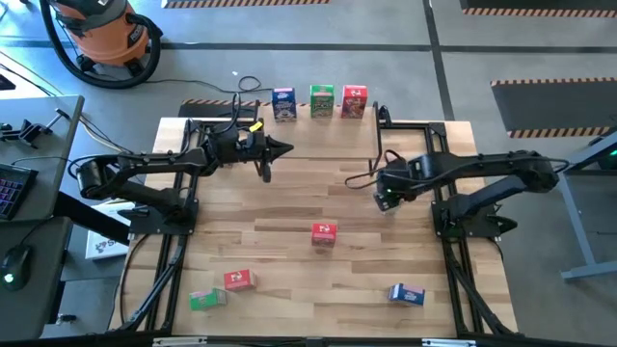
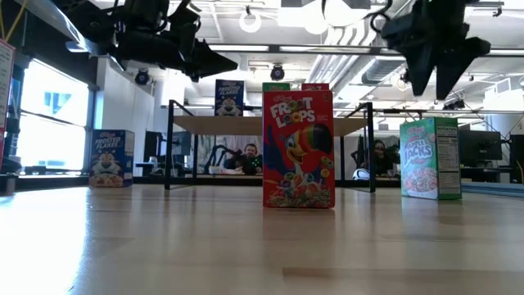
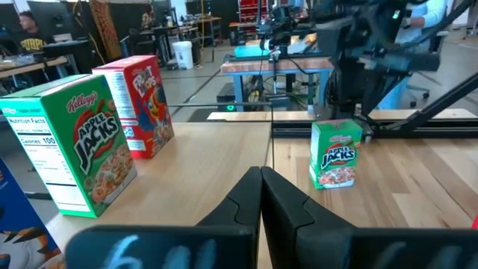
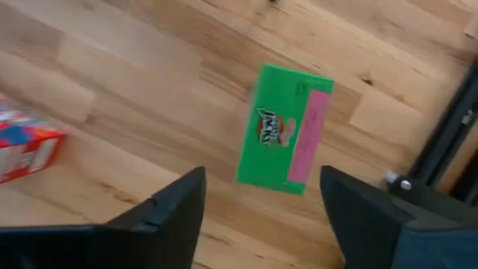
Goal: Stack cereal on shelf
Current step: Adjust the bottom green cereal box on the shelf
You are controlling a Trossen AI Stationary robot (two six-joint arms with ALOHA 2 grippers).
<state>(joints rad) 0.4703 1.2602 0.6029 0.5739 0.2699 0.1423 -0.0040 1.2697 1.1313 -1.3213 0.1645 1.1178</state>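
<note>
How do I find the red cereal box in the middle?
Start at the big wooden table between the two arms. Near its middle stands a red box, upright and all alone. The other red boxes each sit beside a green box.

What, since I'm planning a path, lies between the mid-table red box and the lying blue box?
Bare tabletop between red box and blue box, per high view.

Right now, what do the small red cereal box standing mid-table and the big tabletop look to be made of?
The small red cereal box looks like thin printed cardboard, slightly glossy, with crisp folded edges. The tabletop looks like light wood with a smooth finish: joined planks and grain show.
</note>
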